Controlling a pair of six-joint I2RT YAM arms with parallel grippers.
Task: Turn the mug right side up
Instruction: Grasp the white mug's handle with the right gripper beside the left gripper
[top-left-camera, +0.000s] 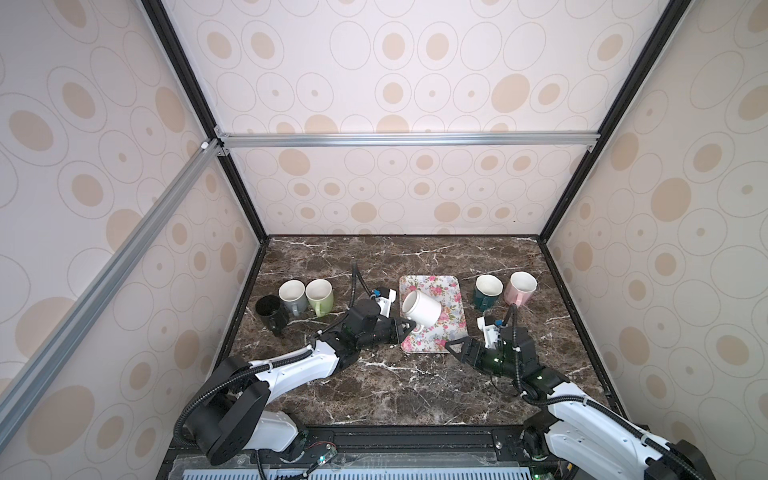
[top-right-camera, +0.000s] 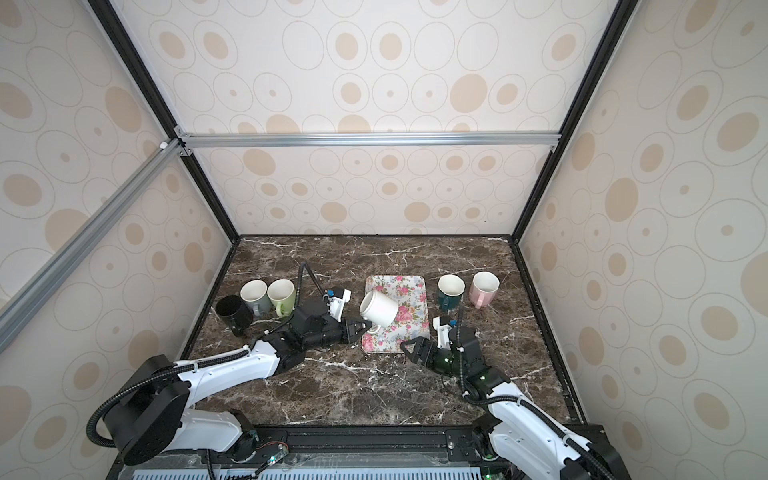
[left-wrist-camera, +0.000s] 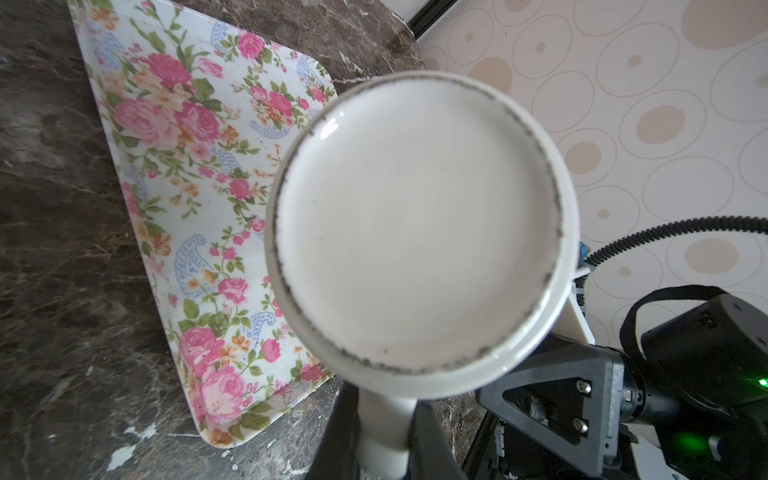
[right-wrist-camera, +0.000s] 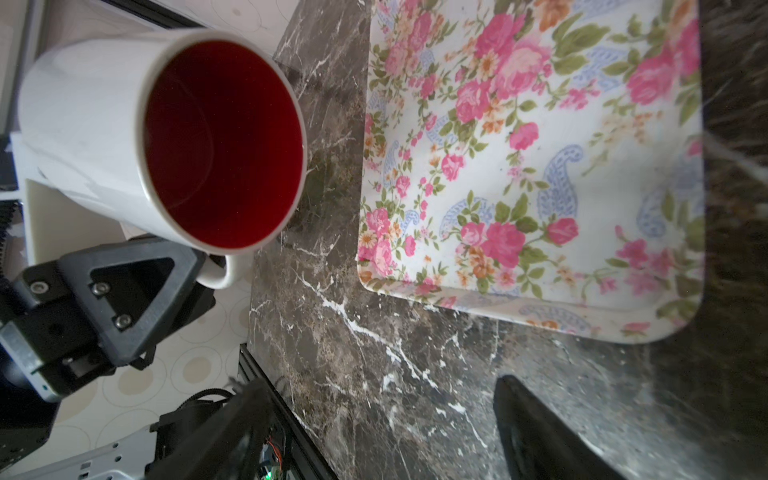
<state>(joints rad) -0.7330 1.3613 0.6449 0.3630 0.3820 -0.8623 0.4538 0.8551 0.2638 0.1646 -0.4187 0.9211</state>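
The white mug (top-left-camera: 422, 312) hangs tilted in the air over the near left part of the flowered tray (top-left-camera: 451, 291). Its base is turned up and leftward, and its red mouth faces down toward the right arm. The left pincer (top-left-camera: 409, 326) is clamped on the handle (left-wrist-camera: 384, 432) at the mug's near side. The mug's long axis slants across that pincer's reach, so a further roll of the left wrist looks like what brings the mouth up. The right pincer (top-left-camera: 453, 347) sits low over the surface (top-left-camera: 395, 386) by the tray's near corner, fingers apart, empty and clear of the mug.

Glossy ceramic mug (top-left-camera: 422, 311), polished marble-look tabletop (top-left-camera: 395, 386)
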